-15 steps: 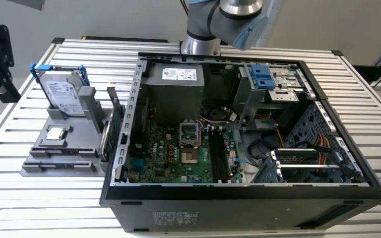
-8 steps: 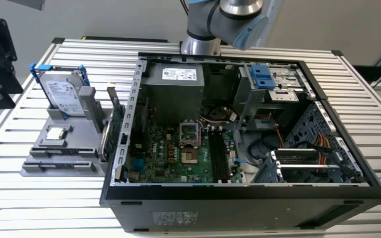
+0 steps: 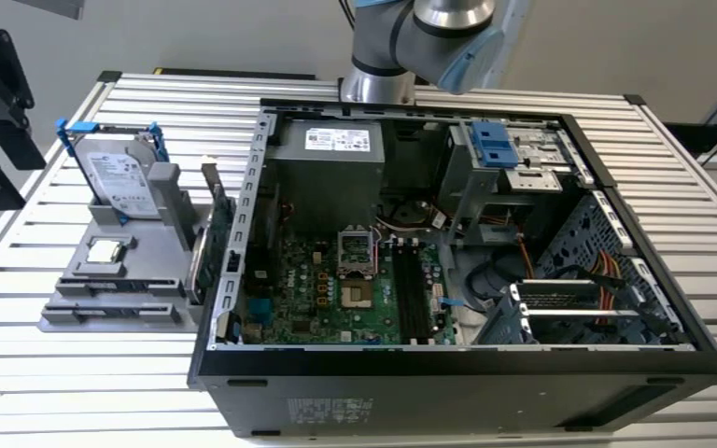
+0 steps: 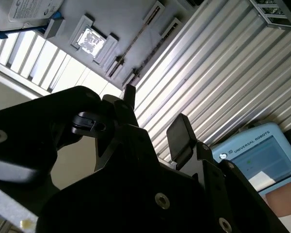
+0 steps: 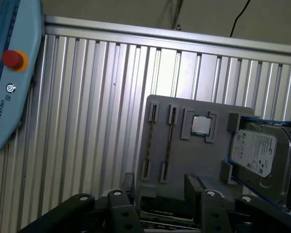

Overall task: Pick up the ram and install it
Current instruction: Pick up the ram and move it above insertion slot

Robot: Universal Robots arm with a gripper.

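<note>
Ram (image 5: 168,141) standing on edge in the slotted end of the gray tray (image 3: 66,322), six o'clock of the processor (image 3: 107,250) in the exterior view, tray at nine o'clock of the open computer case (image 3: 458,373), gripper (image 4: 153,109) jaws apart, holding nothing

- The exterior view looks steeply down from high on the near side of the open computer case (image 3: 458,364). It takes in much of the slatted table (image 3: 682,168), with the grey parts holder (image 3: 97,317) at the exterior view's left.
- The first wrist view looks almost straight down past the gripper (image 5: 160,180) onto the holder (image 5: 184,145), fairly near.
- The second wrist view looks aslant over the gripper (image 4: 154,114) across the table.
- All three views share the holder, its hard drive (image 3: 122,177) and the slats.
</note>
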